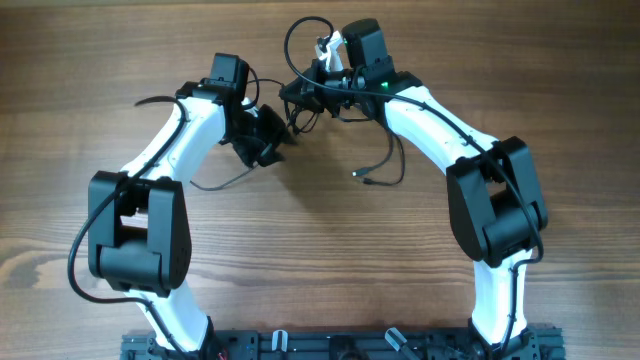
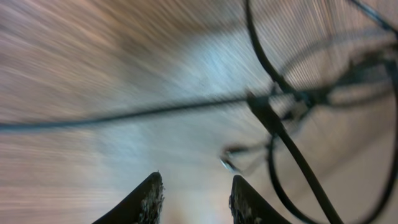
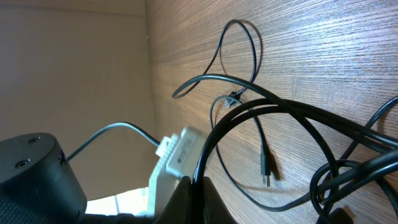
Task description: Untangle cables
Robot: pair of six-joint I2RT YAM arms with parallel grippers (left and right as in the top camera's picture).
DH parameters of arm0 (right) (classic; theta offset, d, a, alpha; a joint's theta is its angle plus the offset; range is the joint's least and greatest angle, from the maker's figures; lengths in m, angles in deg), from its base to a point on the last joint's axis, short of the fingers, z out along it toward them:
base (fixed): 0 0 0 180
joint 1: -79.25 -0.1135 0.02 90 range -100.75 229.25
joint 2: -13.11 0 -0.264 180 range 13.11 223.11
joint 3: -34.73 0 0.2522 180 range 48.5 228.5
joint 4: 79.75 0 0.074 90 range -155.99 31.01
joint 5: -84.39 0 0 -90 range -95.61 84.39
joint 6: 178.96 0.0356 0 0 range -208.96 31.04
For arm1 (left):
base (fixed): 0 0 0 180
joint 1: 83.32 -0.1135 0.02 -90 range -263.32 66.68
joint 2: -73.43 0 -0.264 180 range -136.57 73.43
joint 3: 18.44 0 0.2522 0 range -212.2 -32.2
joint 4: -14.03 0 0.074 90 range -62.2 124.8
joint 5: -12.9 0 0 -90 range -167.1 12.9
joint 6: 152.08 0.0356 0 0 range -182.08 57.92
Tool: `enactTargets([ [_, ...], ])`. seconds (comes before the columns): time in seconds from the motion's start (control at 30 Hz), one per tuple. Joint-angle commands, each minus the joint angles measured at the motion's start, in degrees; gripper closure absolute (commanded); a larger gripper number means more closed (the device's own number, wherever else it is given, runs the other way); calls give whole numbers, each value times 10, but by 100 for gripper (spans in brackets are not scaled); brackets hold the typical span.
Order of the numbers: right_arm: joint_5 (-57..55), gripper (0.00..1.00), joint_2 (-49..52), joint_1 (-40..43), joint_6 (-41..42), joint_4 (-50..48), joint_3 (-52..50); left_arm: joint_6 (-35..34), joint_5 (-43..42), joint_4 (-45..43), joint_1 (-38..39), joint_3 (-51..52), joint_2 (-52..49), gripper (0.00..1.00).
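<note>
The cables are thin black cords lying tangled on the wooden table between my arms. In the overhead view loose strands with a plug end point(image 1: 360, 174) trail to the right. My right gripper point(image 1: 300, 95) is shut on a black cable point(image 3: 205, 149), which arches away over the table in the right wrist view; a plug point(image 3: 265, 172) and a thin loop point(image 3: 239, 50) lie beyond. My left gripper point(image 1: 265, 140) is open and empty point(image 2: 196, 193), just left of the tangle. Its view is motion-blurred, with cable strands point(image 2: 273, 118) ahead to the right.
The left arm's white camera mount appears beside the fingers in the right wrist view and also shows in the overhead view point(image 1: 326, 45). A bend of the left arm's own wire sticks out left of the left arm. Thicker arm wires run along both arms. The arm bases stand at the front edge point(image 1: 340, 345).
</note>
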Motion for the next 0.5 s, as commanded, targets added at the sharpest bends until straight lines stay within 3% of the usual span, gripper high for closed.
enactTargets([
  [0.0,49,96,2,12,-10,-2,1,11,152,1,-1,3,-1,62],
  [0.13,113,95,2,30,-10,-2,1,9,194,1,-1,3,-1,65],
  [0.23,161,89,2,44,-10,-2,1,10,194,1,-1,3,-2,65],
  [0.27,179,85,2,52,-10,-1,1,10,194,4,-1,3,-2,62],
  [0.33,191,84,2,64,-13,5,1,17,194,8,-1,3,-2,47],
  [0.47,175,85,2,80,-48,38,1,58,191,5,-1,3,-2,45],
])
